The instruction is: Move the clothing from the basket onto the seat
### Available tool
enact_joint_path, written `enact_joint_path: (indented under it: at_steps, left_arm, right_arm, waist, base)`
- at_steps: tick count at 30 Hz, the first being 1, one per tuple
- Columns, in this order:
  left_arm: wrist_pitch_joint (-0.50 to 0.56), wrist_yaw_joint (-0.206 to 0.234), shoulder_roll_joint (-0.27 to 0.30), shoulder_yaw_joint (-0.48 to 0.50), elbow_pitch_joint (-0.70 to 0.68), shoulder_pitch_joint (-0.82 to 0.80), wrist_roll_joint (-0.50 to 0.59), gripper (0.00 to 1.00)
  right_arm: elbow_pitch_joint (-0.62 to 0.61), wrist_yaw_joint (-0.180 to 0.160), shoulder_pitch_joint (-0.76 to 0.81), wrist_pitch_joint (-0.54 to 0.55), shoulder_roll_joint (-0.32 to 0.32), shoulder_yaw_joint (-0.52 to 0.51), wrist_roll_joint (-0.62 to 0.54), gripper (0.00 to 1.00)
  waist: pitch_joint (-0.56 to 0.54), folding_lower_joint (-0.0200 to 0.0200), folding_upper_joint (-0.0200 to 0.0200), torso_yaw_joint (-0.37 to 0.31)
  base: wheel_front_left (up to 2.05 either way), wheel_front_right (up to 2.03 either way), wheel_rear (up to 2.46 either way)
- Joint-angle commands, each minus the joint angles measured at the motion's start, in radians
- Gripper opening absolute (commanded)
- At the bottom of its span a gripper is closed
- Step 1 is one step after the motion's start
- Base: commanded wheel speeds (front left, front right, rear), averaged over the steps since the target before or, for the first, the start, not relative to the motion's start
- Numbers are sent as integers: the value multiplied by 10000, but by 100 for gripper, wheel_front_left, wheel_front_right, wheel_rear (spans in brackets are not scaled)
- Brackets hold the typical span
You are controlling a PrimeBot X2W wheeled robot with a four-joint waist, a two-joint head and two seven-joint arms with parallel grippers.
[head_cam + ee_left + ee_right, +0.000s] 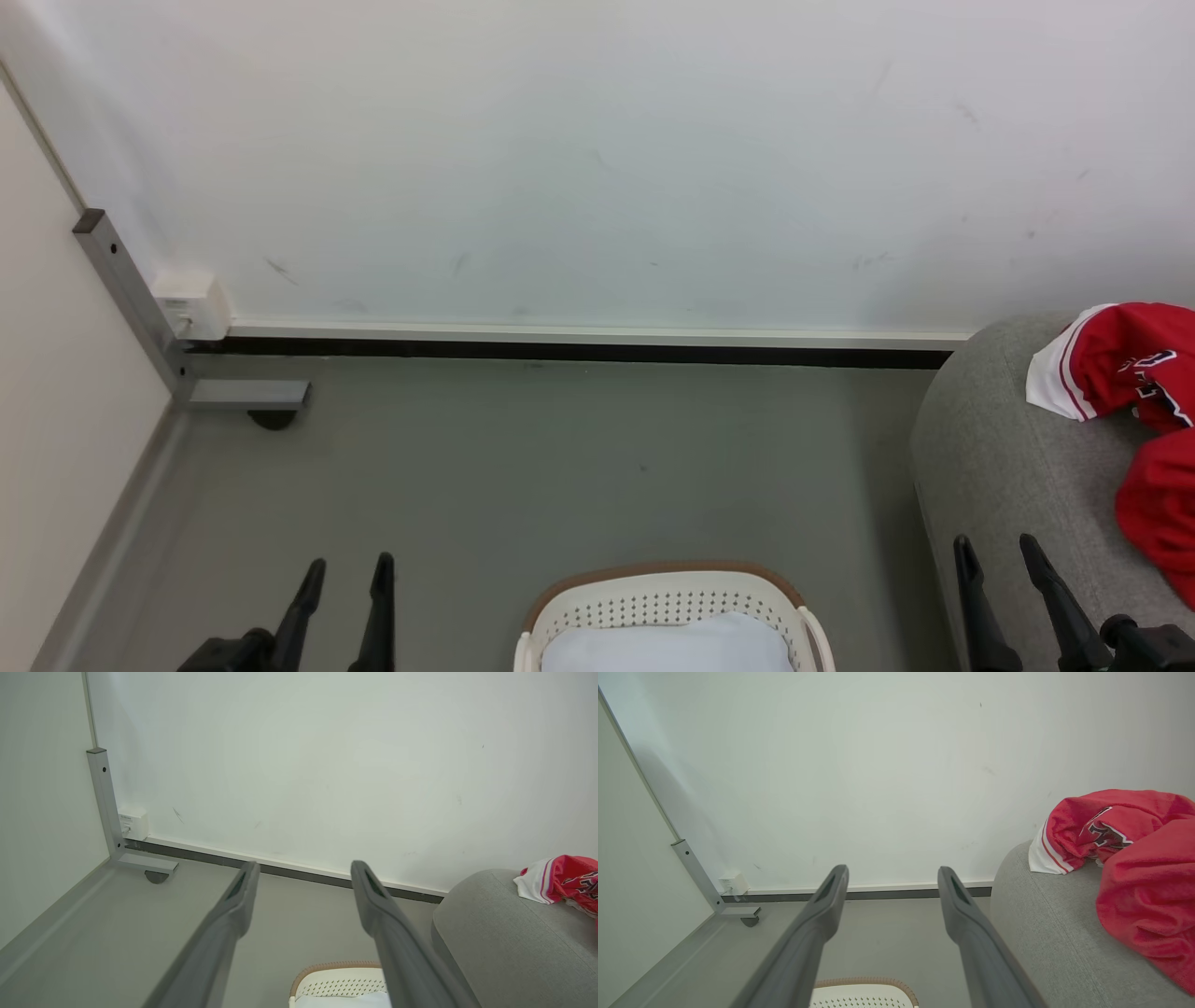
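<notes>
On the grey seat point(1008, 448) at our right, the red clothing point(1144, 373) is lying in a heap, just beyond and to the right of our right gripper point(994, 543), whose fingers are standing apart and gripping nothing. We are holding our left gripper point(350, 562) over the floor point(560, 467), likewise parted, well apart from the garments. Between our grippers the basket point(653, 593) is sitting with its white pad point(667, 644).
</notes>
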Motion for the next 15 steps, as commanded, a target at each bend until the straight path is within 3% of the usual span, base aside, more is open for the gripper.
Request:
enact_joint_path:
  at_steps: [1, 13, 14, 15]
  left_arm:
    - [-3, -50, -30, 87, 22, 94, 93, 100]
    - [-2, -252, -203, 484, 104, 9, 577, 100]
    - [0, -251, -226, 449, 71, -9, 449, 0]
    - [2, -251, -240, 437, 140, 12, 445, 0]
  right_arm:
    - [-89, -19, 36, -26, 29, -23, -80, 100]
    - [67, -19, -203, -28, 161, -14, -292, 100]
    - [71, 0, -89, -1, 202, -10, -277, 0]
    - [140, 2, -44, 5, 229, -15, -276, 0]
  waist:
    - [10, 0, 0, -9]
    - [42, 0, 0, -58]
    - [44, 0, 0, -59]
    - [44, 0, 0, -60]
  base:
    - [0, 0, 0]
    - [0, 0, 0]
    - [0, 0, 0]
    - [0, 0, 0]
